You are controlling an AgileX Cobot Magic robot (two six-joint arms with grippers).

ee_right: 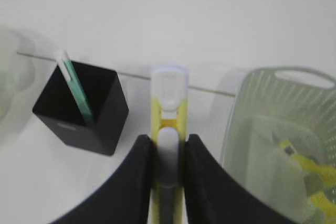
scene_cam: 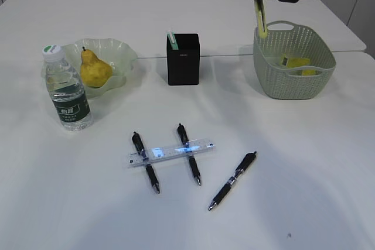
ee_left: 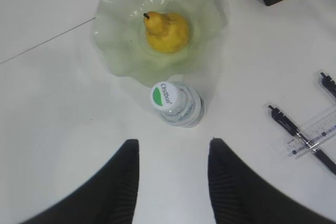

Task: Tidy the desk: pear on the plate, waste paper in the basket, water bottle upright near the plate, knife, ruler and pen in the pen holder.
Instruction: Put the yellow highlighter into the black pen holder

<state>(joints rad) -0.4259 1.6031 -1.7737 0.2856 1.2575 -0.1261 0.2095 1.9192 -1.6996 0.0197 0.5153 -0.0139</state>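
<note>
With our right fingers [ee_right: 168, 150] clamped on the yellow utility knife [ee_right: 169, 108] beside the basket [scene_cam: 293, 62] and left fingers [ee_left: 173, 177] apart, we must next lower it into the pen holder [scene_cam: 183, 62].

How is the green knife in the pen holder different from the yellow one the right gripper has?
The green knife stands in the pen holder, nothing gripping it; the yellow knife is clamped in the right gripper in the air near the basket. Green is mostly hidden inside; yellow shows its white slider. Both are slim utility knives.
</note>
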